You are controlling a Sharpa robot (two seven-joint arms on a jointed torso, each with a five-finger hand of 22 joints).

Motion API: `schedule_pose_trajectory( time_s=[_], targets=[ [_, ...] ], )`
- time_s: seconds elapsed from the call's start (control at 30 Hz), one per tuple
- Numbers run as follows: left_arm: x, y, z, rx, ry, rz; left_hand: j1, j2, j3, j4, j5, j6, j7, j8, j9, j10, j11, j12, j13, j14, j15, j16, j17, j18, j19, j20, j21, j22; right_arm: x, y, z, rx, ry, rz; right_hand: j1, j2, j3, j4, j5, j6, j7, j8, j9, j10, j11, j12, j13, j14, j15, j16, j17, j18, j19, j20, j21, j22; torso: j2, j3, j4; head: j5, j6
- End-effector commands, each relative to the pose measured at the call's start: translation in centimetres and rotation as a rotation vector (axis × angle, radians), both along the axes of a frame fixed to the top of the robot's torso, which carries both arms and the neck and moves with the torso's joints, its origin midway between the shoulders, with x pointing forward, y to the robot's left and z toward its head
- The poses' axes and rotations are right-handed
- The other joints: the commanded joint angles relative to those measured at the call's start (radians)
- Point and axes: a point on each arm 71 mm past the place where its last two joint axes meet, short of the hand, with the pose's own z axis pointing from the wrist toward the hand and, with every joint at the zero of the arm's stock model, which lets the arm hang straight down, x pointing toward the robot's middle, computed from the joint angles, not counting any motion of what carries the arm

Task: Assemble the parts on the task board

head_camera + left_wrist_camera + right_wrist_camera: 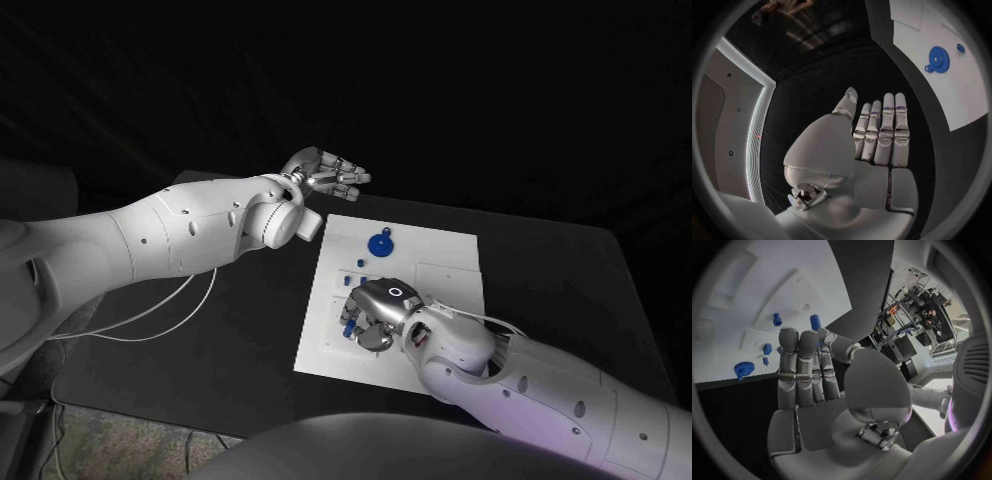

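- Right hand (pixel 378 318) lies low over the near-left part of the board (pixel 447 345); its fingers (pixel 797 367) are close together and curled toward the thumb, and they pinch a part.
- Small parts cluster under and beside that hand; in its wrist view one peg stands upright, another is held between thumb and fingers, and smaller pieces (pixel 767 348) sit just past the fingertips.
- Risk, as I judge it: a fingertip could brush a peg and tip it, since it stands so near.
- Gear (pixel 381 244) lies farther up the board, apart from both hands.
- Left hand (pixel 326 172) hovers beyond the board's far corner, fingers extended, holding nothing.
- Left wrist view shows the gear's (pixel 937 53) teeth and a small round piece (pixel 960 48) beside it, unclear from the head.
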Motion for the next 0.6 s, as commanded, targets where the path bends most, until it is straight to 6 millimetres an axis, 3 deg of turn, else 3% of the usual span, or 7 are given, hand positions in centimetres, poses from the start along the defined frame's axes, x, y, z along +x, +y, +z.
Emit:
schedule_pose_trajectory(
  time_s=[0.03,0.6],
  targets=[
    [-0.03,-0.32,0.03,-0.004,0.003,-0.018,0.002,0.011,0.0,0.006,0.002,-0.008,-0.002,-0.002,0.001,-0.007,-0.001,-0.004,0.0,-0.006,-0.002,-0.004,0.0,0.007,0.004,0.001,0.005,-0.001,-0.15,0.21,-0.29,-0.038,0.001,0.021,-0.001,0.011,-0.004,-0.003,0.008,0.004,0.002,0.004,0.001,0.069,-0.041,0.001,0.006,-0.003,-0.006,-0.006,0.0,0.016,0.03,-0.003,-0.007,0.001,0.0,0.0014,-0.0008,0.001,0.001],
    [-0.05,-0.41,-0.01,-0.004,0.008,-0.023,0.001,0.011,0.0,0.007,0.002,-0.008,-0.002,-0.002,0.001,-0.007,-0.001,-0.004,0.0,-0.007,-0.002,-0.004,0.0,0.008,0.003,0.001,0.005,-0.002,0.35,0.19,-0.76,-0.056,-0.031,-0.018,-0.002,0.01,-0.003,-0.003,0.007,0.006,0.001,0.004,0.002,0.071,-0.042,0.001,0.006,-0.001,-0.006,-0.005,-0.001,0.016,0.033,-0.004,-0.007,0.006,0.0,-0.0005,0.0002,0.001,-0.001]
  ],
)
